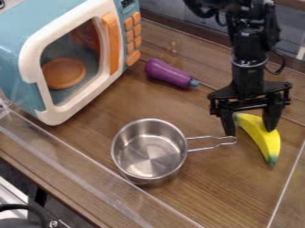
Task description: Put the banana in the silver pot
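The yellow banana [262, 140] with a green tip lies on the wooden table at the right. My black gripper [251, 118] hangs straight over its upper end, open, one finger on each side of the banana, and leaves that end in view. The silver pot [150, 151] stands empty to the left of the banana, its wire loop handle [212, 140] pointing right toward the banana.
A teal and white toy microwave [66, 53] with an orange plate inside stands at the back left. A purple eggplant toy [170, 74] lies between the microwave and my arm. A clear plastic rim runs along the table's front edge [71, 151].
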Robot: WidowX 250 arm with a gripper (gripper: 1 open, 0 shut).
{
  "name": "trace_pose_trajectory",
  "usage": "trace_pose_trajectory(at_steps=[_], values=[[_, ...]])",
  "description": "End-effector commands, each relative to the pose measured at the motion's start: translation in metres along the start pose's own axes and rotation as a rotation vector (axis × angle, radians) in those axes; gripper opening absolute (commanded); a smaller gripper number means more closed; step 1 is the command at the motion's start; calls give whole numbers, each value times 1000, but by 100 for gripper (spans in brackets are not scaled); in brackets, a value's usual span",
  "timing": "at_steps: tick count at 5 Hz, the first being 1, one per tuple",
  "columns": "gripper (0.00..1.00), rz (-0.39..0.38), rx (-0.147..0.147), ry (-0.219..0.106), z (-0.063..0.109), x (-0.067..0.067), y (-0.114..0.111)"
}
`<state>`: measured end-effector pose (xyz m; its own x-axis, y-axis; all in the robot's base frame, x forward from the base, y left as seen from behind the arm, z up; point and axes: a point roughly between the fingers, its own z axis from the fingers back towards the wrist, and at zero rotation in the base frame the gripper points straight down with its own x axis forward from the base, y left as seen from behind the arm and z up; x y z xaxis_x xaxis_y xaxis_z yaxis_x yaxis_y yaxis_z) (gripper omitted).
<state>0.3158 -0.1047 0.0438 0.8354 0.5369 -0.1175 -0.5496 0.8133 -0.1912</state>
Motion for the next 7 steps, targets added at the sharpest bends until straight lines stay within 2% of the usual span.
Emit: trace_pose_trajectory(at_steps=[1,2,4,6,7], values=[[100,-6,-52,-47,18,-1,-19],[100,3,-54,-48,15,-3,-30],[100,-60,-40,-35,14,1,-11],[100,-47,-37,-37,3,14,1],[100,-86,-31,-27,-3,20,11]])
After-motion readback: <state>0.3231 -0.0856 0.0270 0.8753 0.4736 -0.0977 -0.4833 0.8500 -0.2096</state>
